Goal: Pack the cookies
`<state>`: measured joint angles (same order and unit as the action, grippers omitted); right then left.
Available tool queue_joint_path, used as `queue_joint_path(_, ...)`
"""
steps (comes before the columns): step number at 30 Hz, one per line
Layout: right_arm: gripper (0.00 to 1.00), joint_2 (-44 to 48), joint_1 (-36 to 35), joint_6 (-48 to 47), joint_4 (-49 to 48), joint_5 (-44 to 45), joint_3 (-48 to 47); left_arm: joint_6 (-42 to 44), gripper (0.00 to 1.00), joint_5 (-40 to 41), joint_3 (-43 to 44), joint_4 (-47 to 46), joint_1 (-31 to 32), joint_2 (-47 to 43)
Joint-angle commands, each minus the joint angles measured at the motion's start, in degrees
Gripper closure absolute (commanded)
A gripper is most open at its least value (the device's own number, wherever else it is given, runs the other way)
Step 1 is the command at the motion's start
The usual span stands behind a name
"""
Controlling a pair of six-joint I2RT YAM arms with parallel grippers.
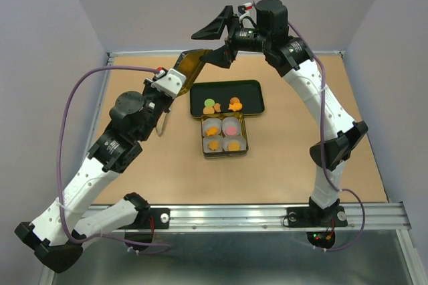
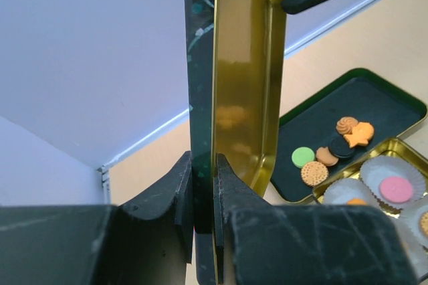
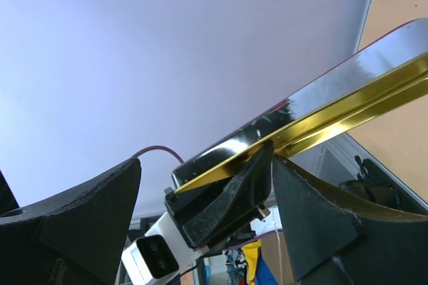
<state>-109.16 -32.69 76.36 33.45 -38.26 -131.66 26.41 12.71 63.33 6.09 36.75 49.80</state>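
Cookies (image 1: 231,128) first: where are they? (desk)

Four sit in the paper cups (image 2: 372,172) in the tin (image 1: 225,156), one to a cup: three orange, one pink. The others lie loose on the dark tray (image 1: 251,94) just behind the tin. (me)

And the grippers? (desk)

My left gripper (image 2: 204,178) is clamped on the lid (image 2: 244,77), pinching its rim and holding it up on edge, well above the table. My right gripper (image 1: 200,49) has its jaws wide apart at the lid's far end, holding nothing. I cannot tell whether either finger touches the metal. (me)

So which step is this? (desk)

I judge it a lid handover, or a regrip, ahead of closing the tin. With cookies loose on the tray, I doubt the packing is finished. (me)

What does the next move call for? (desk)

I think the right jaws must straddle the free end squarely and close before my left lets go. The lid is thin and glossy, so a skewed pinch could let it swing or slip. (me)

Which view helps you most? (desk)

The top view alone gives me both arms with the tin and tray beneath. The left wrist alone shows the pinch on the rim, the gold inside of the lid, and the loose cookies up close, a green one among them. The right wrist shows no cookies, mostly wall. It does show the lid's edge and the left gripper framed between its own spread fingers. (me)
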Motion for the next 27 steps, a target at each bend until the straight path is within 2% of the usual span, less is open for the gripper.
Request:
queue_joint_path(1,0.16,0.8,-0.3,1.9,-6.1,-2.4,-2.3,6.9,1.00,5.8,-0.7,-5.8,2.5,-0.1)
queue_joint_path(3,0.17,0.3,-0.3,2.3,-6.5,-2.9,-2.1,9.0,1.00,8.4,-1.3,-7.7,4.8,0.3)
queue_joint_path(10,0.29,-0.1,-0.2,2.5,-7.0,-4.3,0.7,16.1,1.00,16.2,-3.6,-14.7,10.2,0.9)
queue_joint_path(16,0.37,-0.3,-0.2,2.3,-7.3,-6.3,2.9,28.0,1.00,24.1,-7.9,-24.8,14.4,1.4)
queue_joint_path(20,0.39,-0.5,-0.2,2.1,-7.4,-7.8,3.9,37.8,1.00,26.4,-10.1,-30.5,16.8,2.8)
queue_joint_path(27,0.43,-1.5,-0.2,1.7,-7.4,-8.8,4.3,42.4,1.00,27.2,-9.9,-37.4,18.8,4.7)
